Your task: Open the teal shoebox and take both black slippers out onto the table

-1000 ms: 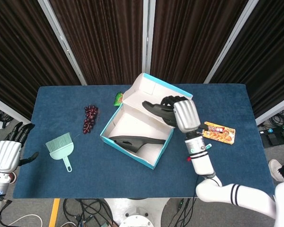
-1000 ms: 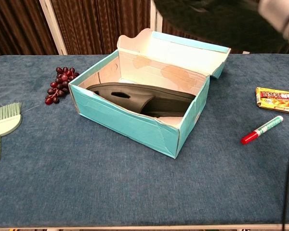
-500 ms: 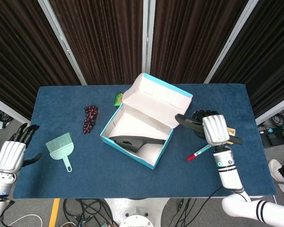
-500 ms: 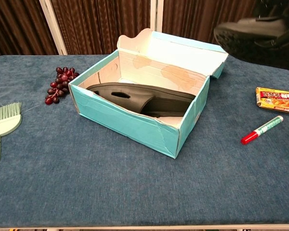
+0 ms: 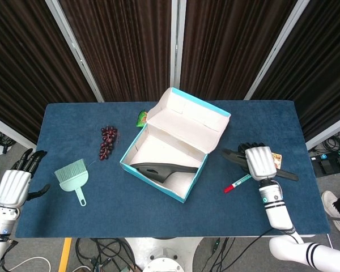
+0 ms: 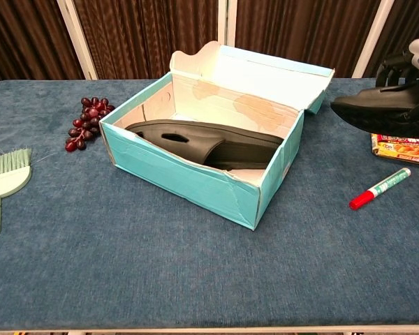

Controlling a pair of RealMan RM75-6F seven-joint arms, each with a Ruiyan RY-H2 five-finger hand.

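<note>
Fingers of the right hand are gripping one black rubber slipper above the blue table, right of the open teal cardboard shoebox. Inside the shoebox, the other black slipper is lying on its side. Off the table's left edge, the left hand is hanging with fingers apart, holding nothing.

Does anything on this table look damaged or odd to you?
The teal shoebox looks worn: its front wall is creased and dented, and the inside of the back wall shows brownish scuffs. A bunch of grapes lies loose on the cloth beside it, which seems odd next to shoes.
</note>
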